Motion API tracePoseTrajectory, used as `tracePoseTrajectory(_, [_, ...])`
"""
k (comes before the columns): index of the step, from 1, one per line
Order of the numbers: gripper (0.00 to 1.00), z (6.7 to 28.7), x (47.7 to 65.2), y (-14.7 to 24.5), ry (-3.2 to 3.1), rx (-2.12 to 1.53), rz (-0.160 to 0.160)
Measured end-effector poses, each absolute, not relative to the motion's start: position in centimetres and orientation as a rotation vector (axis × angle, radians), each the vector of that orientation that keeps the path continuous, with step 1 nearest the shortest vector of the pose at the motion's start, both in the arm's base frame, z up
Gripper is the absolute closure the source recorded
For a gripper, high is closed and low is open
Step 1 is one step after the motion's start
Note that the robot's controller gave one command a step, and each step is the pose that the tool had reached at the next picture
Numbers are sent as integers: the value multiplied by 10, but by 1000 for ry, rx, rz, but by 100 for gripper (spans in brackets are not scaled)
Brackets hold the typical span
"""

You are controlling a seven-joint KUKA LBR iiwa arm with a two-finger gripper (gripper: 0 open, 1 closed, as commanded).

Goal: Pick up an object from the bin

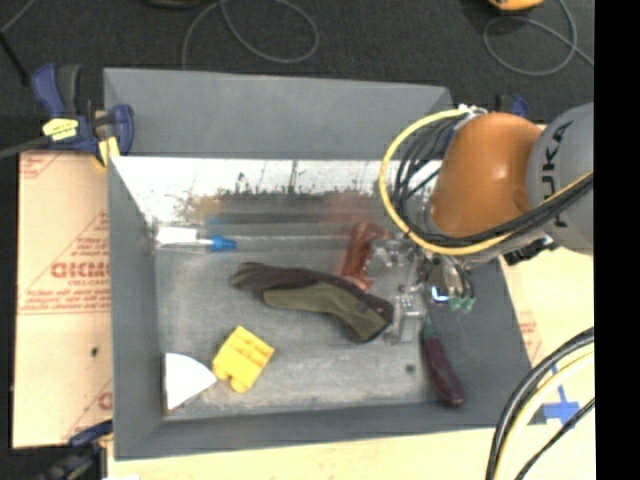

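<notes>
Olive-brown glove (pixel 310 296) lies flat in the middle of the grey bin (pixel 320 373), unlifted; the gripper (pixel 403 316) is low at its right end. Whether it grips anything I cannot tell, so lifting seems left to do

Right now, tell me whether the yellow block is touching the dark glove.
Apart. The camera view shows a strip of bare grey bin floor between the yellow block and the dark glove, which lies further back.

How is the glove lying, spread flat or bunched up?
Spread flat: the glove lies stretched along the bin floor, one end beside the gripper.
</notes>
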State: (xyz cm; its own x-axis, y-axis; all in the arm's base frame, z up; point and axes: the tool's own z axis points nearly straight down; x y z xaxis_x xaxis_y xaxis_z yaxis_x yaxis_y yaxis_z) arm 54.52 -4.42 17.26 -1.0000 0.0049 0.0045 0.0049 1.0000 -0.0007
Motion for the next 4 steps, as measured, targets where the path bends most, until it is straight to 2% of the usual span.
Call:
tracePoseTrajectory(1, [0,177,547,-44,-3145,-6,2])
tracePoseTrajectory(2, [0,151,552,-43,-3149,-109,0])
tracePoseTrajectory(3, [100,96,567,-2,-3046,-782,1])
tracePoseTrajectory(4, [100,96,567,-2,-3047,-780,2])
